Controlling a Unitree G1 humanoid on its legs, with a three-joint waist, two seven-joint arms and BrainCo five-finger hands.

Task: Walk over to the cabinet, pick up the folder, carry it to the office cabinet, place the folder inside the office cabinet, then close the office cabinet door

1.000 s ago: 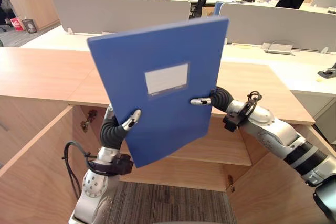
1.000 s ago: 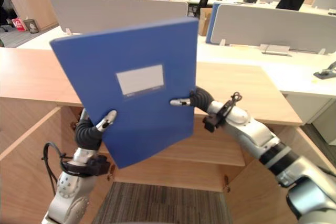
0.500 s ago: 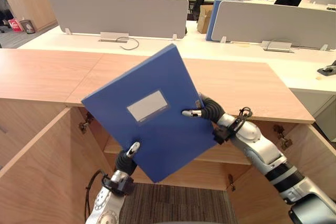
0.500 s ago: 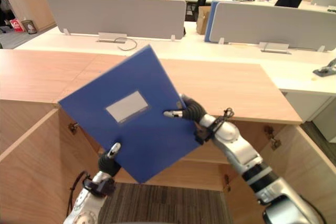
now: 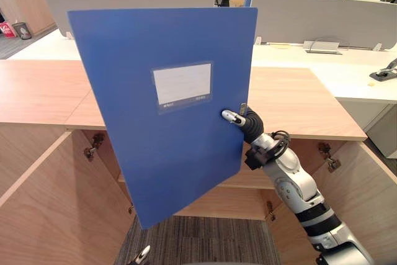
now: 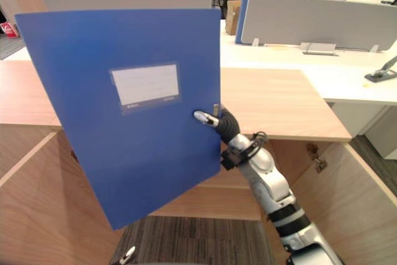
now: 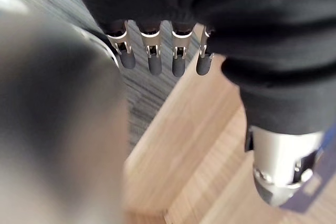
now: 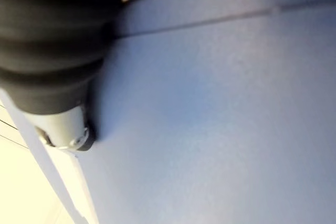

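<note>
You face a wooden surface (image 5: 298, 100) running across, with a shelf (image 5: 251, 182) beneath it inside the cabinet (image 5: 43, 197) and grey carpet floor (image 5: 211, 240) below. Behind, a white surface (image 5: 322, 69) carries a flat grey box (image 5: 321, 46).

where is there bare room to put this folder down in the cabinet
The shelf under the cabinet top looks bare where it shows, and so does that top right of the folder. The folder, pinched by the right hand, blocks the opening's front.

Right hand (image 5: 234, 117): silver, dark-tipped; black ribbed wrist cover (image 5: 253, 126) (forearm (image 5: 291, 181) silver-grey, black band).
</note>
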